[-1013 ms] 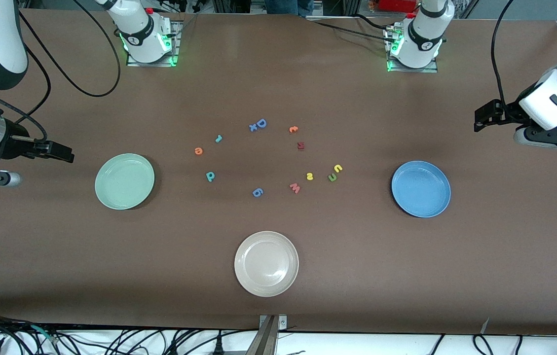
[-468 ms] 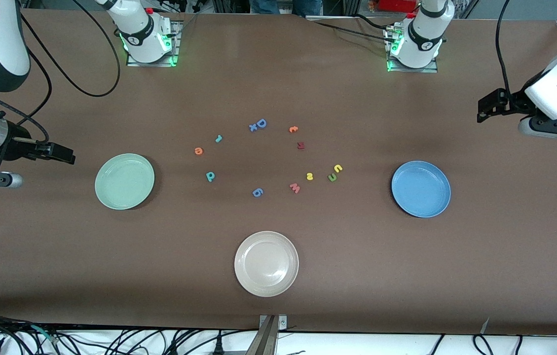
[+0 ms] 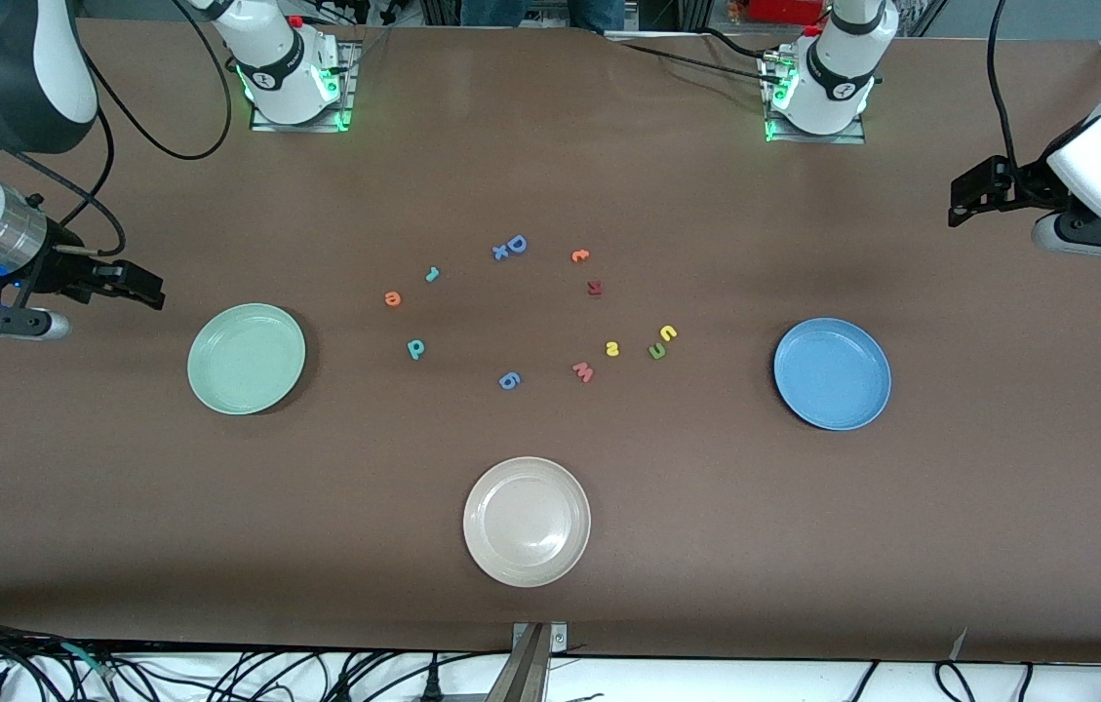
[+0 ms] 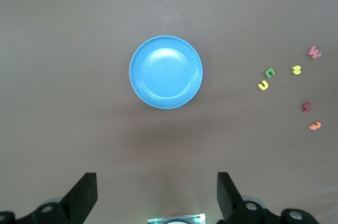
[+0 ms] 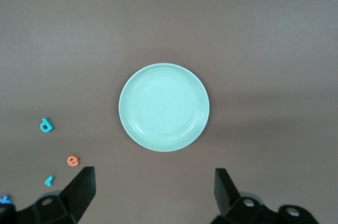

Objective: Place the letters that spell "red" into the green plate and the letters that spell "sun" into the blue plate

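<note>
I have both arms up at the ends of the table, nothing picked yet; my right gripper [image 3: 136,283] hangs over bare table at the right arm's end, just outside the green plate [image 3: 246,359], and my left gripper [image 3: 974,192] hangs over the left arm's end, well apart from the blue plate [image 3: 832,373]; both plates are empty.

The relation I steer by: each word lies past its own plate toward the table's middle. In the right wrist view the teal "d" [image 5: 46,125], orange "e" [image 5: 73,160] and teal "r" [image 5: 49,180] sit beside the green plate, so the right arm is the nearer one for "red"; the "d" lies nearest the front camera of the three. In the left wrist view the yellow "u" [image 4: 262,84], green "n" [image 4: 270,72] and yellow "s" [image 4: 296,70] cluster beside the blue plate, "u" and "n" touching or nearly so; I judge the left arm nearer for "sun".

Both sets of jaws stand fully spread, holding and touching nothing.
</note>
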Robot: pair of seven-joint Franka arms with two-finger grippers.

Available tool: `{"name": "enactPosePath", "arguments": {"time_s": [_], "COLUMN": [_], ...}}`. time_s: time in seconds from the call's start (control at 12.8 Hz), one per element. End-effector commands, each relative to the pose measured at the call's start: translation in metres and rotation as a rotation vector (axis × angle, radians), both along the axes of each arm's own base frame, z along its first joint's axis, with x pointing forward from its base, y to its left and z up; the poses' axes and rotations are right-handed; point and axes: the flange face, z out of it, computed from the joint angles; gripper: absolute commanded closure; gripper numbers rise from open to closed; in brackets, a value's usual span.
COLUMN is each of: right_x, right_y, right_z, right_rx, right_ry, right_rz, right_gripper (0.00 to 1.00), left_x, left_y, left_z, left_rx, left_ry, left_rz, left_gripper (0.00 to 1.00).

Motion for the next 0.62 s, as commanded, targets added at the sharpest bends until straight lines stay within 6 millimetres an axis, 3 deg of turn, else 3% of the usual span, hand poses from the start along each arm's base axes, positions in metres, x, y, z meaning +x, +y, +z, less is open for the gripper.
{"name": "enactPosePath", "arguments": {"time_s": [0.0, 0.16, 0.31, 0.55], "right_x": [-0.001, -0.005, -0.004, -0.005], "right_y": [-0.001, -0.005, -0.005, -0.008], "right_z": [0.028, 0.032, 0.034, 0.036], "right_rx": [-0.003, -0.002, -0.001, -0.001], "right_ry": [0.089, 0.153, 0.146, 0.146], "right_rz": [0.011, 0.006, 0.004, 0.001], "right_gripper": [0.0, 0.0, 0.0, 0.0], "left_x": [0.002, 0.001, 0.004, 0.004], "left_y": [-0.001, 0.007, 0.013, 0.022], "left_z": [0.007, 0.008, 0.028, 0.032], "left_rx": [0.025, 0.023, 0.016, 0.014], "left_ry": [0.001, -0.001, -0.044, -0.053], "left_rz": [-0.001, 0.013, 0.033, 0.04], "left_gripper": [0.0, 0.0, 0.0, 0.0]}}
